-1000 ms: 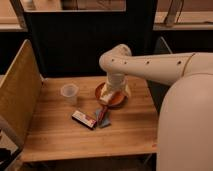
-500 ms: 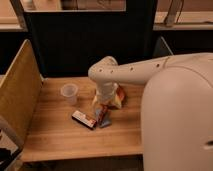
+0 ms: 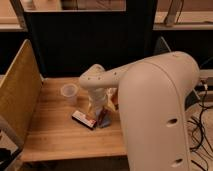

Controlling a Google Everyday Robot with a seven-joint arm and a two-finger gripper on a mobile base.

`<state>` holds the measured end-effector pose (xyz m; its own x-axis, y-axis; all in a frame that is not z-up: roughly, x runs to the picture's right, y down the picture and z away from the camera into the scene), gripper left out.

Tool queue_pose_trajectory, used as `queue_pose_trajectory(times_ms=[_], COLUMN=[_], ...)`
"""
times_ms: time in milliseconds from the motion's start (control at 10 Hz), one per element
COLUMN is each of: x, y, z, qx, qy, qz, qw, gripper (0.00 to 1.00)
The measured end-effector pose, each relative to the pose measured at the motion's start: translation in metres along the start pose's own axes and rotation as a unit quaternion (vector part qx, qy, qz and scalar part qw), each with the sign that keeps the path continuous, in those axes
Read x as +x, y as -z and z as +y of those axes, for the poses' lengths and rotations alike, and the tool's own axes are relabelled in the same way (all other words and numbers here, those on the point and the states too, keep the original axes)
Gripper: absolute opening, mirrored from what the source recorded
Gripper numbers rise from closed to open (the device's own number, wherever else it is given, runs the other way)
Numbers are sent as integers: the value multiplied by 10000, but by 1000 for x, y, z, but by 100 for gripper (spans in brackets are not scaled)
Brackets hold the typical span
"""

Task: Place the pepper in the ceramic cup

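The ceramic cup [image 3: 69,93] is small, pale and handleless, and stands upright on the wooden table [image 3: 55,136] at the back left. My gripper [image 3: 98,111] hangs from the white wrist just right of the cup, low over the table's middle, above the packet and the pan's handle. The big white arm fills the right side of the view. I cannot make out the pepper; the arm hides the spot behind the wrist. Only a sliver of the reddish-brown pan [image 3: 114,101] shows beside the wrist.
A flat snack packet [image 3: 83,119] and the pan's dark red handle over a grey cloth [image 3: 103,120] lie under the gripper. A tall wooden side panel [image 3: 17,95] walls the table's left edge. A dark panel stands behind the table. Cables hang at the far right [image 3: 204,120].
The arm has swung left and towards the camera and now covers the pan. The gripper has moved from over the pan to over its handle and the packet, closer to the cup.
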<state>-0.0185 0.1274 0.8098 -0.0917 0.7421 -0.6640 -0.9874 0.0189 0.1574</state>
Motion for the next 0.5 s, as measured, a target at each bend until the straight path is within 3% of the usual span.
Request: queue_pose_trajectory(times_ms=[300, 500], x=[0, -2], y=[-5, -22], z=[-4, -13], qx=[-56, -399], qy=[-53, -287], qz=[79, 355], qw=[9999, 9982], gripper=[80, 80])
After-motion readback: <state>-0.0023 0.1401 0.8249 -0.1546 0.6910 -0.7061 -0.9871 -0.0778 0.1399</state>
